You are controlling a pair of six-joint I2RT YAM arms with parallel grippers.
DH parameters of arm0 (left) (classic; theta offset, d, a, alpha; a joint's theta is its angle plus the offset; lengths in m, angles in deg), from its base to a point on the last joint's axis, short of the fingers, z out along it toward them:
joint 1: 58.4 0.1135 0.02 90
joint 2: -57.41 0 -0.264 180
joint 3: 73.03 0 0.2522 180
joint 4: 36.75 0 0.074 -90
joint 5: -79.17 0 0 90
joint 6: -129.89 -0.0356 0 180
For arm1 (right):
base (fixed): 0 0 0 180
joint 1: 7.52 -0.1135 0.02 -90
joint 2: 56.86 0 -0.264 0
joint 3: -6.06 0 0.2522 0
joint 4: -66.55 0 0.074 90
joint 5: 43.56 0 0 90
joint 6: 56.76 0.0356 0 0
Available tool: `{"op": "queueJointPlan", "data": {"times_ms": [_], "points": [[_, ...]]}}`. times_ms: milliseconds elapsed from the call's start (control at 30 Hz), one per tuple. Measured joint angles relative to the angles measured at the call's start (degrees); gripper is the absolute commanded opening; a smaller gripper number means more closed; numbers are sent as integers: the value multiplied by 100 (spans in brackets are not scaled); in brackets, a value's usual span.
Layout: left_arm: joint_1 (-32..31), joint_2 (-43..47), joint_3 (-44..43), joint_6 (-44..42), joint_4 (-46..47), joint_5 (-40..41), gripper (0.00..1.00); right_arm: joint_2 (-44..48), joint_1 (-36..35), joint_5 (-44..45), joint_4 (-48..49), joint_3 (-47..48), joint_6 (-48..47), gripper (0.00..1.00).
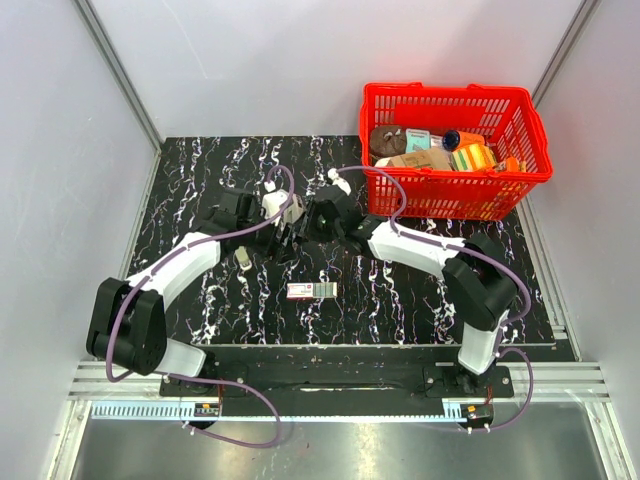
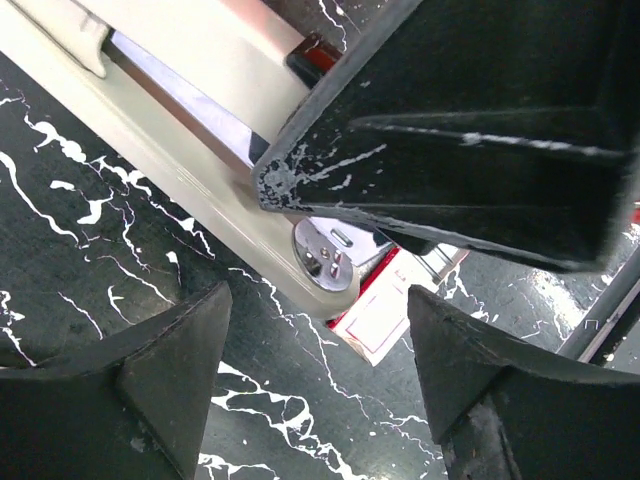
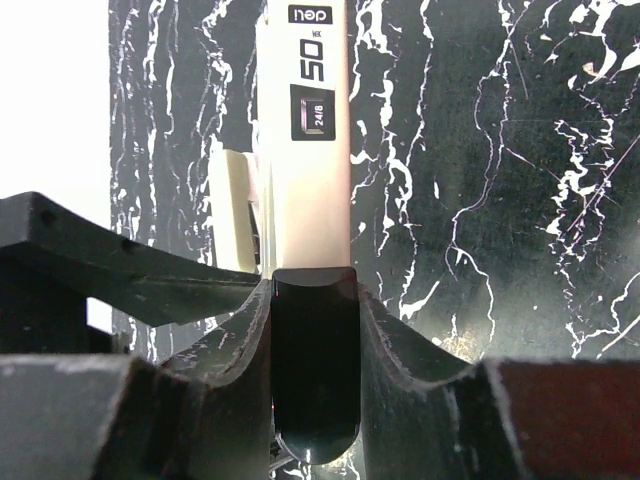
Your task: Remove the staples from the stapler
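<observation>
The cream stapler (image 1: 284, 212) is held up over the black marbled table, between the two arms. My right gripper (image 3: 315, 360) is shut on its black front end, and the cream top arm (image 3: 310, 150), marked "50" and "24/8", points away from it. In the left wrist view the stapler's base (image 2: 170, 150) with the round metal anvil (image 2: 325, 262) runs across above my left gripper (image 2: 320, 335). That gripper is open, with only table between its fingers. A right finger (image 2: 460, 150) fills that view's top right. The staples are hidden.
A small red and white staple box (image 1: 311, 290) lies on the table in front of the grippers, also seen as the box (image 2: 385, 318) just past the anvil. A small pale piece (image 1: 243, 257) lies left of it. A red basket (image 1: 520, 180) with several items stands at the back right.
</observation>
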Motion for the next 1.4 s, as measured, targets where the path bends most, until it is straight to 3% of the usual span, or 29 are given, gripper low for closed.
{"op": "queueJointPlan", "data": {"times_ms": [67,233,433,633,1033,1400], "points": [[0,-2,0,-22,33,-9,68,101,0,-7,26,-44,44,0],[0,-125,-68,-26,57,-142,41,192,0,-138,302,-173,157,0],[50,-197,-269,42,-181,-205,27,234,17,-269,494,-304,317,0],[63,-197,-334,17,-352,-203,0,306,26,-358,745,-518,446,0],[37,-243,-332,-782,-822,236,0,774,55,-608,1261,-1322,210,0],[22,-573,-332,-1552,-688,1069,0,896,98,-935,1532,-1797,-310,0]]}}
